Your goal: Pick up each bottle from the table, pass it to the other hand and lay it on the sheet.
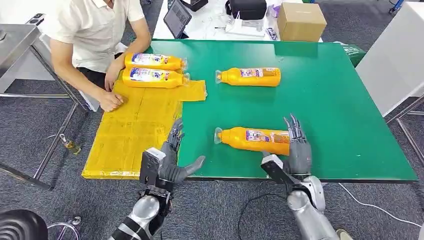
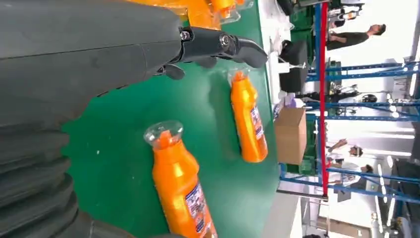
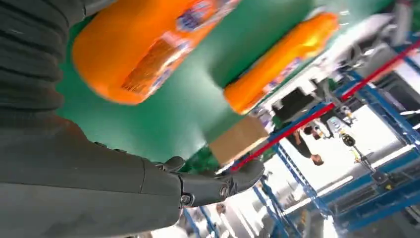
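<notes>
Two bottles (image 1: 154, 70) are lying on the yellow sheet (image 1: 131, 131), so roughly half the task appears done. Two are remaining on the green table (image 1: 345, 105): the far bottle (image 1: 250, 76) right of the sheet, and the near bottle (image 1: 254, 140) by the front edge. The right hand (image 1: 297, 145) is reaching at its base, fingers apart, gripping nothing. The left hand (image 1: 172, 157) is waiting beside the sheet, fingers spread. A person (image 1: 95, 30) is leaning on the sheet. Grey carpet, a cardboard box (image 1: 301, 21) and blue racking are surrounding the table.

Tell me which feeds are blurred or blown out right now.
Head view: sharp, evenly lit. Left wrist view: near bottle crisp, bright windows washed out. Right wrist view: near bottle smeared with blur, label unreadable, background overexposed.
</notes>
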### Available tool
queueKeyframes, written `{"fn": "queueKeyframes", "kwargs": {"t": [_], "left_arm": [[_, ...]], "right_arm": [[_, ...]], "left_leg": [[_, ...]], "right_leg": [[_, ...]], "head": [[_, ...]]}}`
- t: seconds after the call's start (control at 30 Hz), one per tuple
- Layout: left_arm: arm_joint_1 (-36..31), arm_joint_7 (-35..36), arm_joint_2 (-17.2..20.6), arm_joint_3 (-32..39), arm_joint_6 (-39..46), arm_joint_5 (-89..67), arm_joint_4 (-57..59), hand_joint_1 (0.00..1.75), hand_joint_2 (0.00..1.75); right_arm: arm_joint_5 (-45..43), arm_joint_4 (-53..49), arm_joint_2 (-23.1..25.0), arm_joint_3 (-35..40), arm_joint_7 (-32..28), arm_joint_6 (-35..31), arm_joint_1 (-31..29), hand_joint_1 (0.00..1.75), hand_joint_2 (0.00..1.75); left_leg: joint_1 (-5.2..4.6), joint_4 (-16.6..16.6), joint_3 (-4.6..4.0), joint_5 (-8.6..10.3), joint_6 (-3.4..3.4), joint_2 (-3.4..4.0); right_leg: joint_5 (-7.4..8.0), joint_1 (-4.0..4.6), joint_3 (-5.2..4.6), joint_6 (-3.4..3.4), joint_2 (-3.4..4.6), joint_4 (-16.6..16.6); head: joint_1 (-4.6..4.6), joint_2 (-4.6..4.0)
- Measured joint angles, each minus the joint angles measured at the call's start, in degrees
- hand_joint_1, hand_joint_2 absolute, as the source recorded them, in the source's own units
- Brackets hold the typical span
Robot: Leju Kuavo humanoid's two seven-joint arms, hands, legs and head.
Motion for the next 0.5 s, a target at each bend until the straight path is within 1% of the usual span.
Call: {"fn": "queueKeyframes", "kwargs": {"t": [0.13, 0.23, 0.27, 0.3, 0.37, 0.5], "left_arm": [[-0.01, 0.0, -0.13, -0.22, 0.0, -0.02, 0.11, 0.0, 1.75], [-0.05, 0.15, -0.42, -0.33, -0.02, 0.13, 0.55, 0.0, 1.75], [-0.27, 0.48, -0.85, -0.35, -0.18, 0.66, 1.2, 0.0, 1.75], [-0.36, 1.31, -1.25, -0.48, -0.46, 0.66, 1.57, 0.0, 1.75], [-0.35, 1.66, -1.27, -0.63, -0.77, 0.61, 1.57, 0.0, 1.75], [-0.34, 1.81, -1.35, -0.68, -0.79, 0.55, 1.64, 0.0, 1.75]], "right_arm": [[0.81, 0.61, -0.17, 0.0, 0.33, -0.48, -0.13, 0.0, 1.75], [3.67, 2.34, -0.55, 0.02, 2.08, -1.13, -0.52, 0.0, 1.75], [8.39, 5.7, -1.01, 0.72, 6.04, 0.05, -1.35, 0.0, 1.75], [13.37, 8.32, -2.9, 3.1, 10.78, 3.46, -1.93, 0.0, 1.75], [15.89, 8.63, -4.22, 4.39, 13.51, 4.62, -2.17, 0.0, 1.75], [18.07, 9.09, -5.38, 5.64, 16.31, 5.18, -3.13, 0.0, 1.75]], "left_leg": [[0.0, 0.0, 0.0, 0.0, 0.0, 0.0], [0.0, 0.0, -0.01, -0.01, 0.0, 0.0], [0.0, 0.0, 0.0, -0.01, 0.0, 0.0], [0.0, 0.0, -0.01, 0.0, 0.0, -0.01], [-0.01, 0.0, -0.01, 0.0, 0.0, -0.01], [-0.01, 0.0, -0.01, 0.0, 0.0, -0.01]], "right_leg": [[0.0, 0.0, 0.0, 0.0, 0.0, 0.0], [0.0, 0.0, 0.0, 0.0, 0.0, 0.0], [0.0, 0.0, -0.01, 0.0, 0.0, 0.0], [0.0, 0.0, 0.0, 0.0, -0.01, 0.0], [0.0, 0.0, 0.0, 0.0, -0.01, 0.0], [0.0, 0.0, 0.0, 0.0, -0.01, 0.0]], "head": [[0.0, 0.0], [0.0, 0.0], [-0.02, 0.0], [0.0, 0.0], [0.0, 0.0], [-0.02, 0.0]]}}
